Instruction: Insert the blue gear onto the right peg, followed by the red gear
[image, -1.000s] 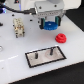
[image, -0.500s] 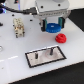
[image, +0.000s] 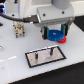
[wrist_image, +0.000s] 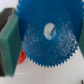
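My gripper (image: 54, 32) is shut on the blue gear (image: 51, 35), which hangs under it above the table, behind the grey black-rimmed plate (image: 59, 55). In the wrist view the blue gear (wrist_image: 50, 47) fills most of the frame, its centre hole open, with a green finger pad (wrist_image: 9, 42) pressed against its rim. The red gear (image: 63, 38) lies on the table just beside and below the blue gear, toward the exterior view's right; a sliver of it (wrist_image: 21, 59) shows in the wrist view. The right peg (image: 50, 49) stands bare on the plate, as does the other peg (image: 36, 54).
A brown and dark fixture (image: 19, 30) stands at the back on the exterior view's left, with a black cable (image: 25, 20) running past it toward the arm. The white table's front edge (image: 45, 75) runs close below the plate.
The gripper with the blue gear has shifted slightly toward the exterior view's right. The red gear and the plate have not moved.
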